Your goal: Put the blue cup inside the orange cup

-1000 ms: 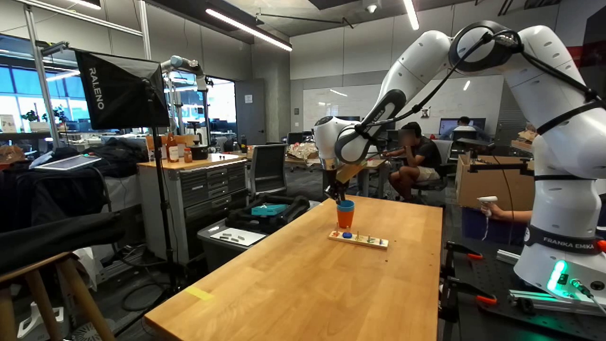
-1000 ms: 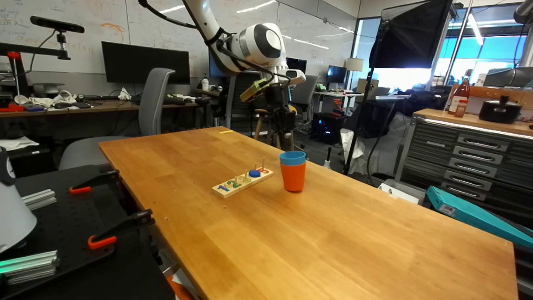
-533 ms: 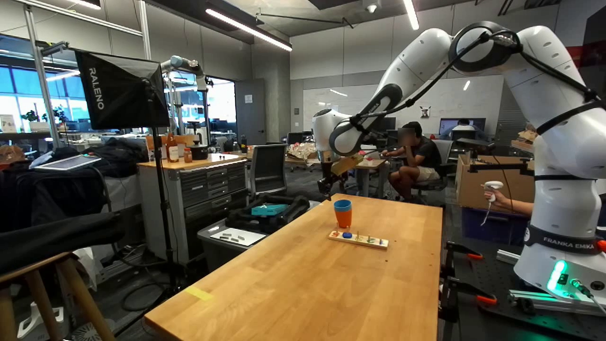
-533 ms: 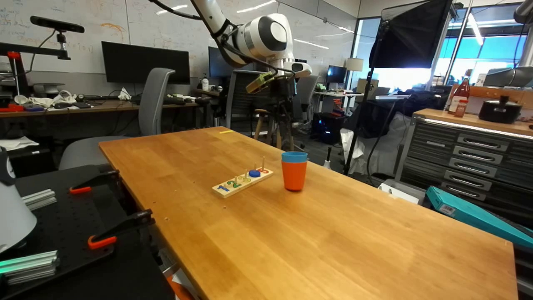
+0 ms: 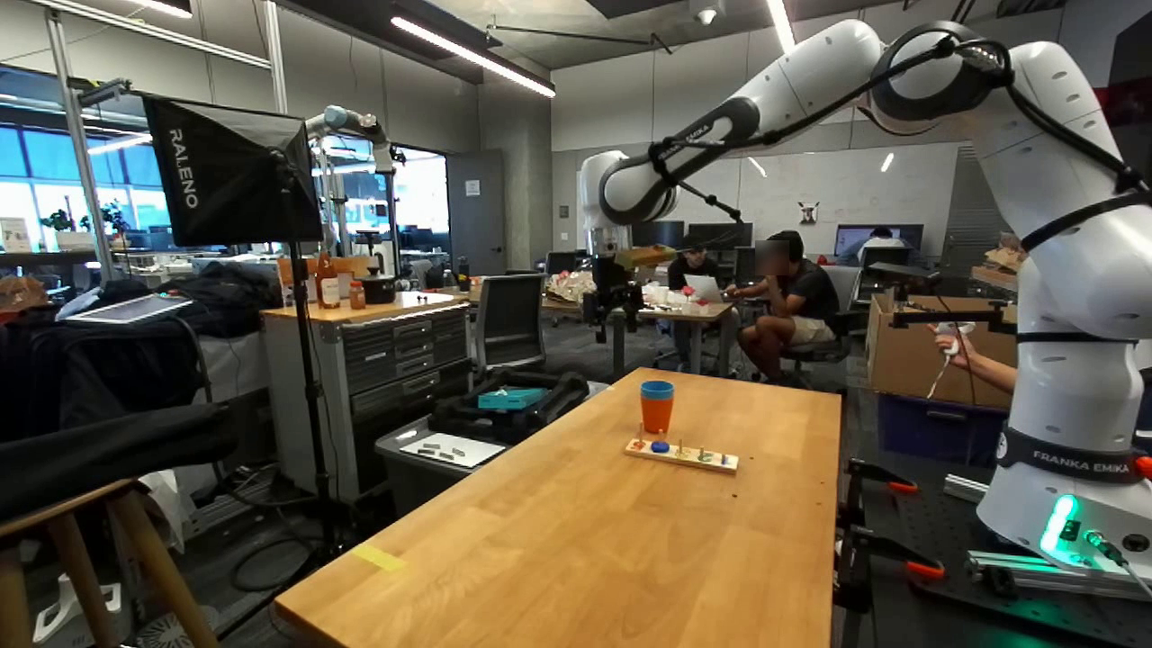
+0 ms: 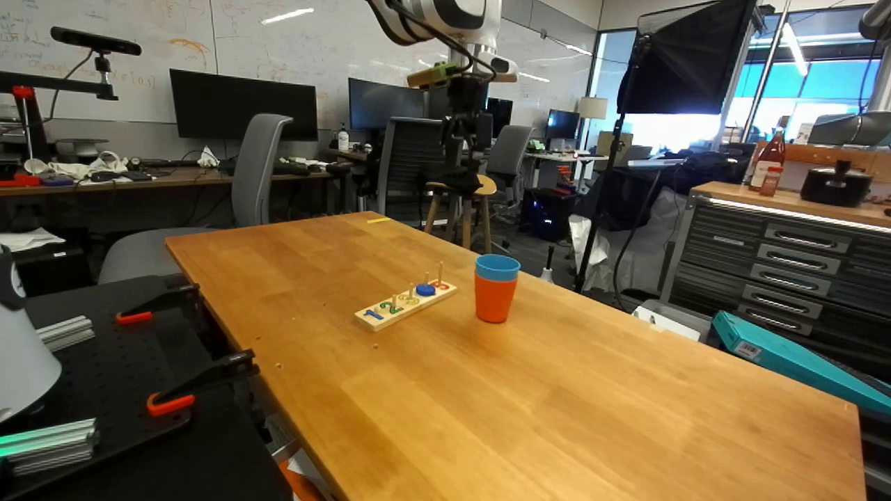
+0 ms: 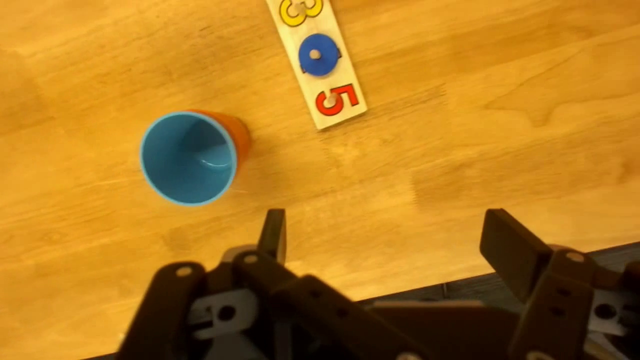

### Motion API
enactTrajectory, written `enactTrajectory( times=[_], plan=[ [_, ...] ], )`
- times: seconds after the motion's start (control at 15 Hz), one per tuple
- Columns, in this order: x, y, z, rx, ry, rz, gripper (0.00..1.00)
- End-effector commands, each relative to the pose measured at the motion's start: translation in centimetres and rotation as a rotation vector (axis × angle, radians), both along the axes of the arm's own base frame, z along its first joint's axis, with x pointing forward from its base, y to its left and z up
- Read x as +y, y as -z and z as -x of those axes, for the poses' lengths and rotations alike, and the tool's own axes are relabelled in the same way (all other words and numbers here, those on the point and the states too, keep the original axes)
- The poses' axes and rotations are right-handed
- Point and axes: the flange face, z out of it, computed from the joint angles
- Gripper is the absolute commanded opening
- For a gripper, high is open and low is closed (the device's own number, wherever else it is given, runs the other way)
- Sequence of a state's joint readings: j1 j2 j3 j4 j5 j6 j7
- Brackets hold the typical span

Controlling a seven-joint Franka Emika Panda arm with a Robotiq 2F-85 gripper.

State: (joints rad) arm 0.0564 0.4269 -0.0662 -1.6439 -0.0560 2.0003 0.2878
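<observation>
The blue cup (image 6: 497, 266) sits nested inside the orange cup (image 6: 495, 301), only its rim band showing above the orange one. Together they stand on the table near its edge, as both exterior views show. From above, in the wrist view, I look into the hollow blue cup (image 7: 187, 160), with a sliver of the orange cup (image 7: 238, 131) at its side. My gripper (image 7: 385, 225) is open, its fingers far apart and only table and floor visible between them. In an exterior view the gripper (image 5: 608, 326) hangs well above the cups and beyond the table edge, touching neither.
A wooden peg board (image 6: 379, 316) with painted numbers and a blue disc (image 6: 425, 289) lies close beside the cups. The table edge (image 7: 420, 288) runs under the gripper. A softbox lamp (image 5: 238, 175) and a drawer cabinet (image 6: 786, 257) stand off the table.
My gripper has risen from just over the cups, drawn back past the table edge and spread its fingers. The nested cups have shifted slightly in place; the peg board has not moved.
</observation>
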Motion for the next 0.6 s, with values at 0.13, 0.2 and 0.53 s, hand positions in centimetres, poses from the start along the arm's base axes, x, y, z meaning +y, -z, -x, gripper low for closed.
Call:
enactTrajectory(
  times=[0.13,0.2,0.53],
  plan=[
    [1.3,-7.0,0.4,0.081,-0.108,-0.204,1.0],
    [1.4,-7.7,0.4,0.092,-0.119,-0.223,1.0],
    [2.3,-10.4,0.7,0.085,-0.243,-0.182,1.0]
  ],
)
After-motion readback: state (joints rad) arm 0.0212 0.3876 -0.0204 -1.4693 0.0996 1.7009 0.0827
